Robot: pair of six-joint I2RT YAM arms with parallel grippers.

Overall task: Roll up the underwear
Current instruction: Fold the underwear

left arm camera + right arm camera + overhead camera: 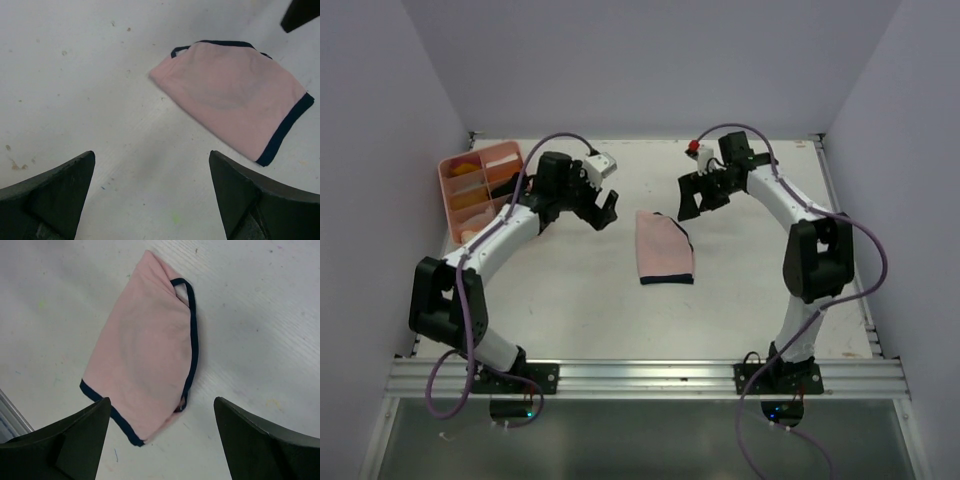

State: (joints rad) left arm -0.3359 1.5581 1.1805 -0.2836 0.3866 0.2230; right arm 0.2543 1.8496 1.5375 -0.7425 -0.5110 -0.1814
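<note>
- Top external view: at centre-left the left hand (596, 212) hangs with its fingers spread wide and nothing between them. The risk, as I judge it, is that it pins only the top layer of the folded cloth, so the roll starts slack or skewed.
- At mid-frame the pink underwear (664, 248) lies flat and folded on the tabletop (570, 310), dark hem toward the bottom. Thin and limp, it may slide rather than curl when pushed.
- Up and right of the cloth the right hand (704, 198) hovers, equally wide, holding nothing. Both hands closing in together could collide.
- The underwear sits between the two hands and lower in frame, touching neither.
</note>
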